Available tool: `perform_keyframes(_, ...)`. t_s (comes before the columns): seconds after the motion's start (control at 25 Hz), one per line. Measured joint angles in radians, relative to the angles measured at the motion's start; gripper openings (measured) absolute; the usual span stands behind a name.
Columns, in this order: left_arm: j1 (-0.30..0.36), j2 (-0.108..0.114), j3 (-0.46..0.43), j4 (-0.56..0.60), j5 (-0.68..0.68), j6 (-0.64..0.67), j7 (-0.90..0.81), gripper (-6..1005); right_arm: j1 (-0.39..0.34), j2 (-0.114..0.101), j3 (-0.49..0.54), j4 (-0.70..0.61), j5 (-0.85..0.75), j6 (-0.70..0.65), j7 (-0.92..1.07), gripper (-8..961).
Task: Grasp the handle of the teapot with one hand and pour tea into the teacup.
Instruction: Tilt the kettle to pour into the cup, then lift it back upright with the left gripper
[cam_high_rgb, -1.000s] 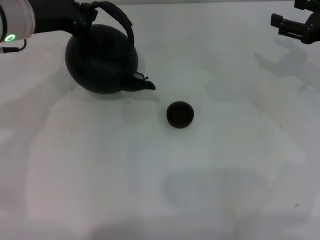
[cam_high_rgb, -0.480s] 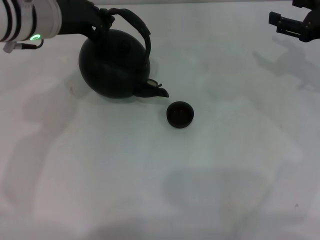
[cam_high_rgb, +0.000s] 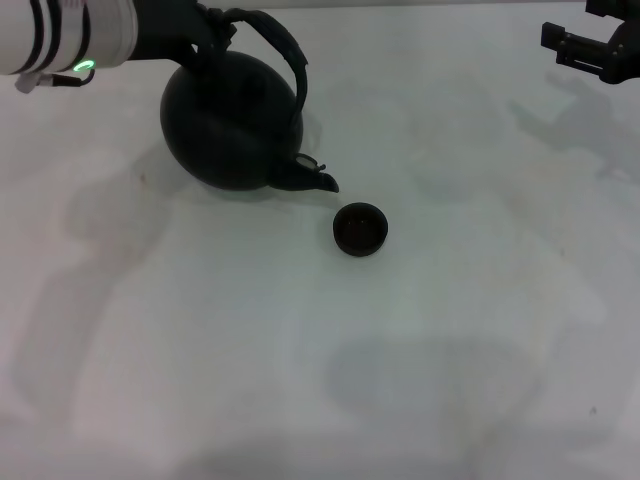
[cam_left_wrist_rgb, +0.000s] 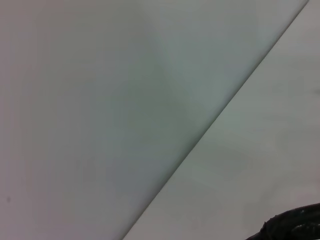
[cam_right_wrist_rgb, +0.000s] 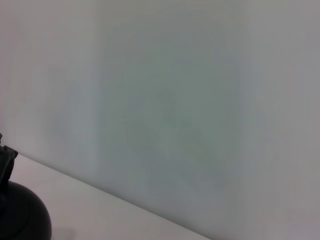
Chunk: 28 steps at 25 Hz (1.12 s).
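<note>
Since a second ago we've carried the teapot (cam_high_rgb: 232, 125) rightward across the white surface (cam_high_rgb: 330, 360), and its short spout now points down toward the teacup (cam_high_rgb: 360, 229), with the tip stopping just up and left of the cup's rim, not over it. Our left hand (cam_high_rgb: 200, 30) sits at the far left, pinching the handle (cam_high_rgb: 280, 50) at its rear end, and the pot hangs tilted spout-down from that grip. The teacup stands upright near the middle of the surface, apart from the pot. Our left wrist view catches only a dark sliver of the pot at its edge. Our right hand (cam_high_rgb: 592, 45) waits parked at the far right corner, well clear; its fingers stand open.
</note>
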<state>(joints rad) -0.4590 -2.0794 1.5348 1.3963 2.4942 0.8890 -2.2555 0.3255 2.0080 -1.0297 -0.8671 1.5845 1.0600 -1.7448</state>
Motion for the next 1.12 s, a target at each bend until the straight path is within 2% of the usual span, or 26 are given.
perform_keyframes(0.16,-0.009,-0.001,0.016,0.009,0.03,-0.005,-0.015,112,0.001,0.0,0.0,0.001,0.0,-0.003,-0.002,785)
perform_keyframes(0.4,-0.027,-0.001,0.088,0.011,0.133,-0.024,-0.079,109,0.001,0.0,0.0,0.006,0.001,-0.013,-0.003,784)
perform_keyframes(0.84,-0.036,-0.002,0.157,0.056,0.187,-0.027,-0.118,108,0.011,0.0,0.003,0.025,0.003,-0.03,-0.016,783)
perform_keyframes(1.12,-0.039,-0.002,0.238,0.077,0.318,-0.027,-0.202,109,0.017,0.0,0.003,0.028,0.003,-0.039,-0.017,784)
